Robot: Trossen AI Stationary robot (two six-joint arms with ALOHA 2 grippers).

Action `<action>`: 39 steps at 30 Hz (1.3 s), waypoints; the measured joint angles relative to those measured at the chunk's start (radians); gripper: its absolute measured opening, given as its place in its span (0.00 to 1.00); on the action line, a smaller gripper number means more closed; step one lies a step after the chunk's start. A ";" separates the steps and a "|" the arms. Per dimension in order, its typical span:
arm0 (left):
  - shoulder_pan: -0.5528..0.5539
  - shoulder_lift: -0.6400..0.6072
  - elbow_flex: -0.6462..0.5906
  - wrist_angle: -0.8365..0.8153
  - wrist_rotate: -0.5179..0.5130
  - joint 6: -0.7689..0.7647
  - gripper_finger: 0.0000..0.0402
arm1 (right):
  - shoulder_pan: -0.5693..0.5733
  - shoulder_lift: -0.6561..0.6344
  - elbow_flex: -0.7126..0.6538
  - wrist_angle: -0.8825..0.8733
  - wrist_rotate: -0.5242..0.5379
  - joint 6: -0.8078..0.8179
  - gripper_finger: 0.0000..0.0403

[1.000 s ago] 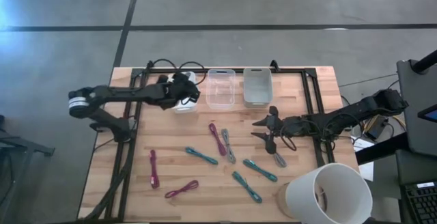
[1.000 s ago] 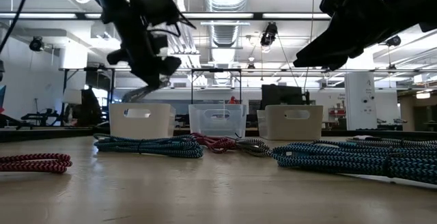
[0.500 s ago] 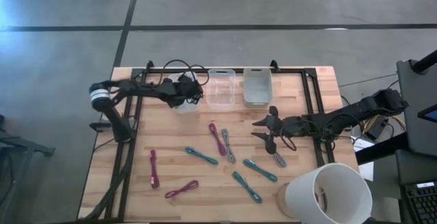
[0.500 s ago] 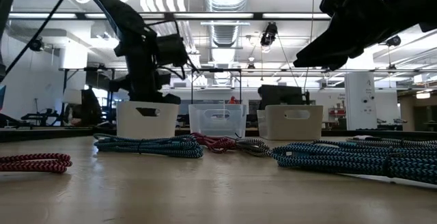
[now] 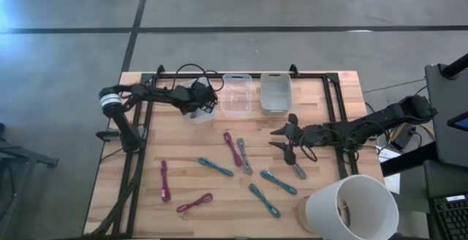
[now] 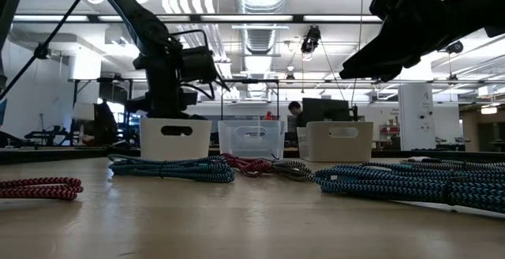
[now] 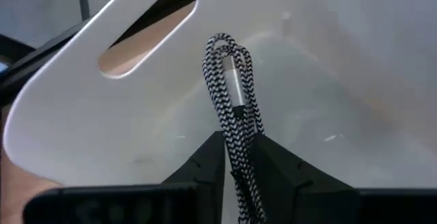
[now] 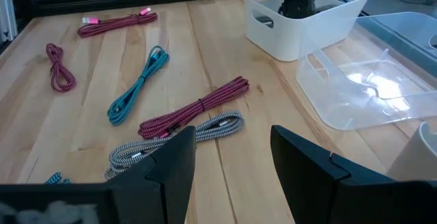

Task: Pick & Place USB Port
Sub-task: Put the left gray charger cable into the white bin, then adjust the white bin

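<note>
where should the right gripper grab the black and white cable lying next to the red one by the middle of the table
Best taken at its middle, from straight above. The black-and-white braided cable lies flat in a long folded bundle, so the strands run side by side there and open fingers can straddle them across the narrow width. Its near side is free wood; the red braided cable lies close on the far side. The right gripper hovers open nearby.

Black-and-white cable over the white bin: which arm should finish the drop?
Left. The left gripper already pinches the black-and-white cable inside the white bin. The right gripper waits open, mid-table.
</note>
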 joint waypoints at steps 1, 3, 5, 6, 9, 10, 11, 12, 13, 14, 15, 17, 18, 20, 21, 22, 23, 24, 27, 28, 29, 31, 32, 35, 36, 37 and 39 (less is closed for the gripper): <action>0.000 -0.001 0.000 0.000 0.001 0.016 0.20 | 0.000 0.000 0.000 0.000 0.000 0.000 0.46; 0.000 -0.001 0.000 -0.002 0.002 0.063 0.23 | 0.000 0.000 0.000 0.000 0.000 0.000 0.46; 0.000 -0.004 0.000 -0.008 0.002 0.107 0.25 | 0.000 0.000 0.000 0.000 0.000 0.000 0.46; 0.000 -0.005 0.000 -0.008 0.004 0.123 0.26 | 0.000 0.000 0.000 0.000 0.000 0.000 0.46; -0.003 -0.017 0.000 -0.009 0.029 0.156 0.28 | 0.000 0.000 0.000 0.000 0.000 0.000 0.46; -0.005 -0.023 0.000 -0.010 0.036 0.164 0.29 | 0.000 0.000 0.000 0.000 0.000 0.000 0.46; -0.008 -0.031 0.000 -0.009 0.037 0.174 0.29 | 0.000 0.000 0.000 0.000 0.000 0.000 0.46; -0.011 -0.043 0.000 -0.015 0.038 0.186 0.29 | 0.000 0.000 0.000 0.000 0.000 0.000 0.46; -0.014 -0.055 0.000 -0.021 0.038 0.195 0.29 | 0.000 0.000 0.000 0.000 0.000 0.000 0.46; -0.017 -0.070 0.000 -0.026 0.038 0.203 0.29 | 0.000 0.000 0.000 0.000 0.000 0.000 0.46; -0.020 -0.087 0.000 -0.034 0.038 0.210 0.29 | 0.000 0.000 0.000 0.000 0.000 0.000 0.46; -0.027 -0.127 0.002 -0.060 0.039 0.219 0.29 | 0.000 0.000 0.000 0.000 0.000 0.000 0.46; -0.032 -0.148 0.003 -0.072 0.041 0.225 0.29 | 0.000 0.000 0.000 0.000 0.000 0.000 0.46; -0.042 -0.201 0.003 -0.088 0.046 0.237 0.29 | 0.000 0.000 0.000 0.002 0.000 0.000 0.46; -0.048 -0.229 0.003 -0.092 0.054 0.242 0.29 | 0.000 0.000 0.000 0.002 0.000 0.000 0.46; -0.055 -0.259 0.002 -0.098 0.058 0.244 0.29 | 0.000 0.000 0.000 0.003 0.000 0.000 0.46; -0.064 -0.287 0.002 -0.106 0.062 0.247 0.29 | 0.000 0.000 0.000 0.005 0.000 0.001 0.46; -0.072 -0.315 0.001 -0.110 0.067 0.252 0.29 | 0.000 0.000 0.000 0.006 0.000 0.002 0.46; -0.106 -0.395 0.001 -0.111 0.089 0.269 0.29 | 0.000 0.000 0.000 0.008 0.000 0.002 0.46; -0.120 -0.419 0.000 -0.110 0.093 0.270 0.29 | 0.000 0.000 0.000 0.009 0.000 0.004 0.46; -0.133 -0.443 0.000 -0.110 0.105 0.270 0.29 | 0.000 0.000 0.000 0.012 0.000 0.004 0.46; -0.161 -0.483 0.000 -0.110 0.141 0.273 0.29 | 0.000 0.000 0.000 0.013 0.000 0.004 0.46; -0.177 -0.499 -0.001 -0.110 0.167 0.280 0.29 | 0.000 0.000 0.000 0.014 0.000 0.004 0.46; -0.229 -0.532 -0.019 -0.092 0.249 0.298 0.28 | 0.000 0.000 0.000 0.017 0.000 0.004 0.46; -0.245 -0.536 -0.033 -0.078 0.264 0.300 0.28 | 0.000 0.000 0.000 0.017 0.000 0.004 0.46; -0.262 -0.537 -0.051 -0.059 0.272 0.300 0.28 | 0.000 0.000 0.000 0.018 0.000 0.003 0.46; -0.293 -0.530 -0.095 -0.020 0.274 0.299 0.27 | 0.000 0.000 0.000 0.025 0.000 0.001 0.46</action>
